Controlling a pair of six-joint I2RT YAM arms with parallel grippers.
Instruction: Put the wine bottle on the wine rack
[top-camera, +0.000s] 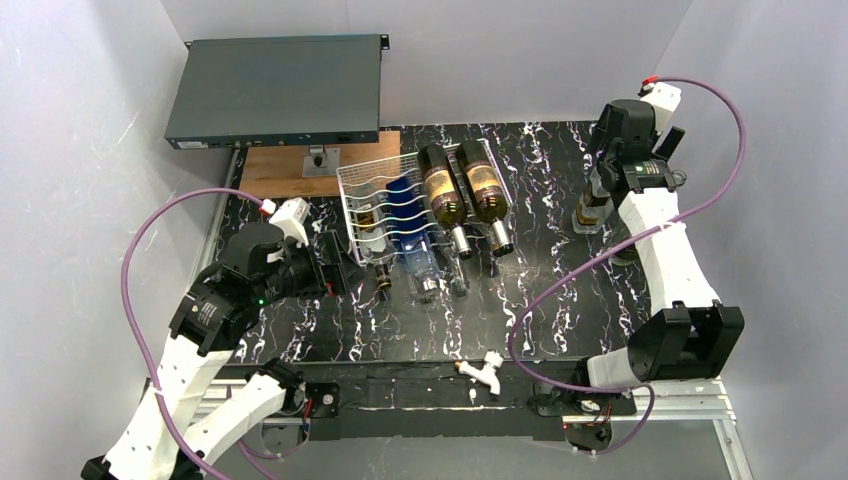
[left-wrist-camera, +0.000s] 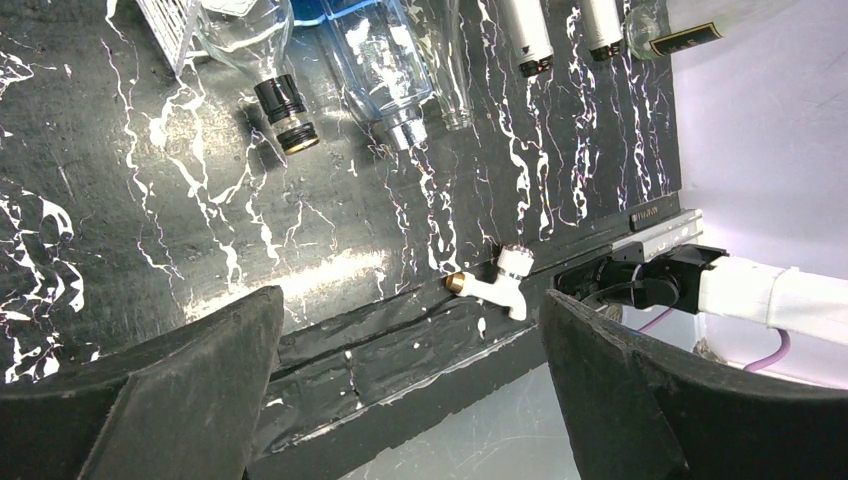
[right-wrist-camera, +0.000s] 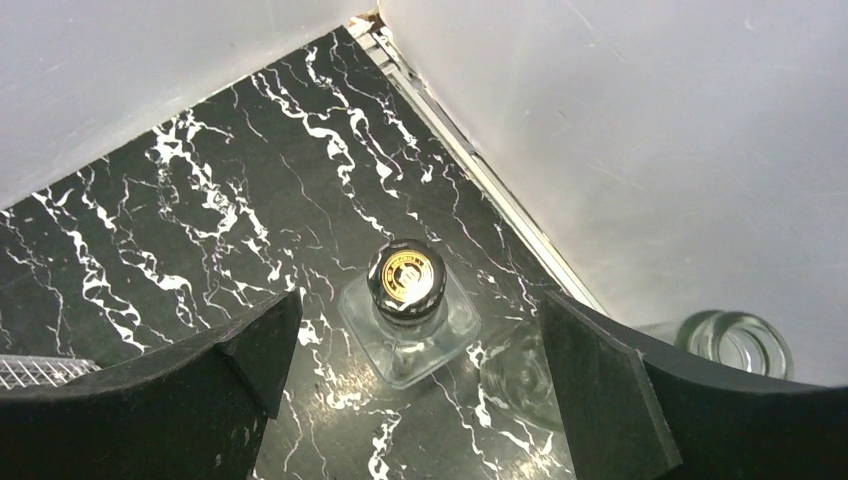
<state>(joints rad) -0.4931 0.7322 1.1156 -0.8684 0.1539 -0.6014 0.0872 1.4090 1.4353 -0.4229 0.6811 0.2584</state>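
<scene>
The white wire wine rack (top-camera: 372, 180) lies at the back middle of the black marbled table. Two brown bottles (top-camera: 443, 190) (top-camera: 483, 185), a blue bottle (top-camera: 405, 215) and a clear one (top-camera: 372, 238) lie in it, necks toward me. A clear wine bottle (right-wrist-camera: 406, 320) with a black, gold-marked cap stands upright at the far right (top-camera: 590, 210). My right gripper (right-wrist-camera: 418, 325) hovers above it, open, a finger on either side and touching nothing. My left gripper (left-wrist-camera: 410, 335) is open and empty, raised beside the rack's near left corner (top-camera: 345, 268).
A dark grey flat metal box (top-camera: 275, 90) sits on a wooden board (top-camera: 295, 170) at the back left. A white tap (top-camera: 487, 372) lies at the table's near edge. A round clear glass (right-wrist-camera: 735, 343) stands by the right wall. White walls enclose the table.
</scene>
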